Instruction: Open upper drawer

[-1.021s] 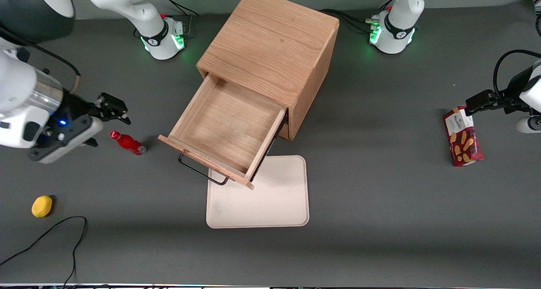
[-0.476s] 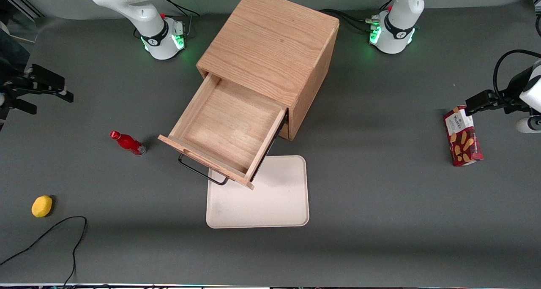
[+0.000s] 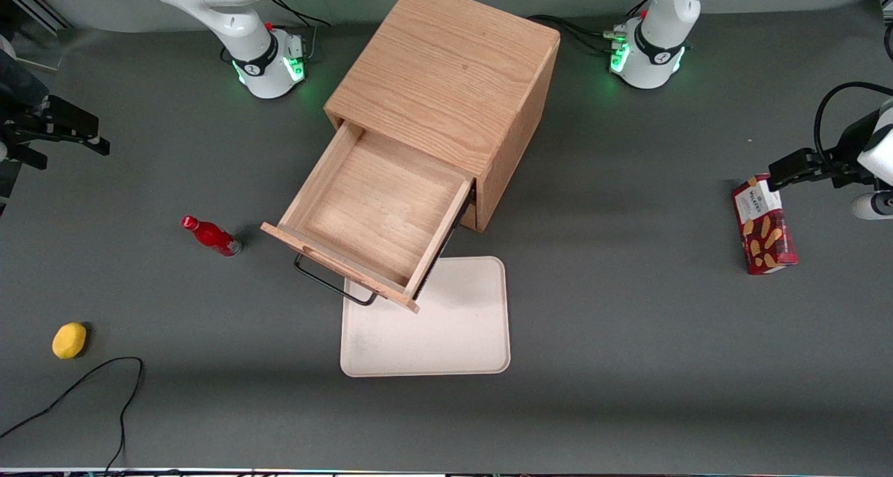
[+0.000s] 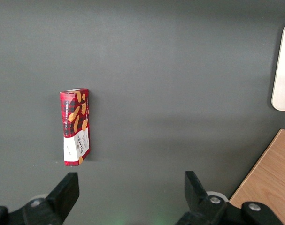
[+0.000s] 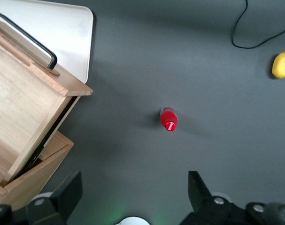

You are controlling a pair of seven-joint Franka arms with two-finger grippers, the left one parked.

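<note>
Oak-coloured, the upper drawer (image 3: 373,220) stands pulled well out of the cabinet (image 3: 446,86), its inside bare and open to view from above. Its thin black handle (image 3: 333,282) sticks out from the drawer front, on the side nearer the front camera, and hangs over the edge of a cream tray (image 3: 446,330) lying flat on the grey table (image 3: 628,323). In the right wrist view the drawer (image 5: 25,108) and its handle (image 5: 27,40) show with the tray (image 5: 62,33) under them.

A red bottle (image 3: 211,236) stands on the table beside the drawer, toward the working arm's end. A yellow lemon (image 3: 69,340) lies nearer the front camera than the bottle, with a black cable (image 3: 91,386) looping just beside it.

The gripper (image 3: 59,132) hangs well apart from the drawer at the working arm's end of the table, farther from the front camera than the bottle. Its fingers (image 5: 67,192) stand spread wide with nothing between them.

A red biscuit box (image 3: 763,226) lies toward the parked arm's end.
</note>
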